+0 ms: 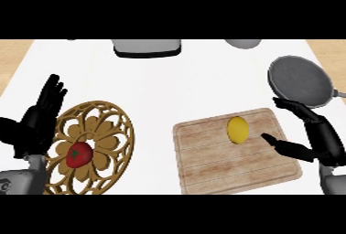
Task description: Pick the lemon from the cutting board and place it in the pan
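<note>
Worktop (189,87): white, with a wooden cutting board (229,164) near the front.
Lemon (237,130): on the board's far half, untouched.
Right hand (319,139): spread wide, holding nothing, just right of the lemon.
Left hand (39,116): open, resting at the left edge.
Pan (300,82): far right, beyond the board.

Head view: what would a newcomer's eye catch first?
The yellow lemon lies on the wooden cutting board at centre right, with the open right hand beside it. The grey pan sits behind, at the right. At the left, a red tomato rests on an ornate trivet.
</note>
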Action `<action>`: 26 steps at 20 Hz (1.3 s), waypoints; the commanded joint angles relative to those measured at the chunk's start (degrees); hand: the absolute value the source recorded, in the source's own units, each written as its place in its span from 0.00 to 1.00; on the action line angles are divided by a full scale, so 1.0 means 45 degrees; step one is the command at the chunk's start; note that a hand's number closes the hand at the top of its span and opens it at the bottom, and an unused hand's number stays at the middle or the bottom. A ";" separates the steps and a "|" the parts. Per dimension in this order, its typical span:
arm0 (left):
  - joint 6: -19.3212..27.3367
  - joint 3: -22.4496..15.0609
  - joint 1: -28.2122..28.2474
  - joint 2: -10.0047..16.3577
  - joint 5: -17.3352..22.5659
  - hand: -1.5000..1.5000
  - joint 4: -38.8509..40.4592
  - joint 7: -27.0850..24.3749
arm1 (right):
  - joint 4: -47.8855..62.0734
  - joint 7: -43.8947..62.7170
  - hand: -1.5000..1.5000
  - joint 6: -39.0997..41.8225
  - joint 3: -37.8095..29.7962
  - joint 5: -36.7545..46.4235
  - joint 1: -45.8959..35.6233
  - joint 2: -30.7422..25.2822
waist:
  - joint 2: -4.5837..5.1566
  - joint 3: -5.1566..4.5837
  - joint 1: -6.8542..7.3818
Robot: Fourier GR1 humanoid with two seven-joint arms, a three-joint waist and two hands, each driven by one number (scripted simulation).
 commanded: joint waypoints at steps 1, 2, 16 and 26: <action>0.0104 -0.0005 -0.0439 -0.0255 -0.0015 0.50 0.0237 0.0027 | -0.0968 -0.1850 0.00 -0.0896 -0.0928 0.0930 0.2233 -0.1111 | -0.0049 -0.0024 -0.0057; -0.0125 0.0085 -0.0193 -0.0012 0.0075 0.50 -0.0142 0.0193 | -0.1780 -0.1030 0.00 -0.0902 -0.1096 0.1004 0.2326 -0.1502 | -0.0063 -0.0032 0.0145; -0.0157 -0.0174 -0.0731 -0.0658 -0.0416 0.50 0.0426 0.0013 | -0.6697 0.7559 0.00 0.3339 -0.1947 0.0341 0.0452 -0.5624 | 0.0000 -0.0032 0.0556; -0.0587 0.0042 -0.0980 -0.1018 -0.0674 0.50 0.1400 -0.0775 | -0.6737 1.0087 0.00 0.4570 0.0075 0.0915 -0.2440 -0.3790 | 0.0024 -0.0032 0.0605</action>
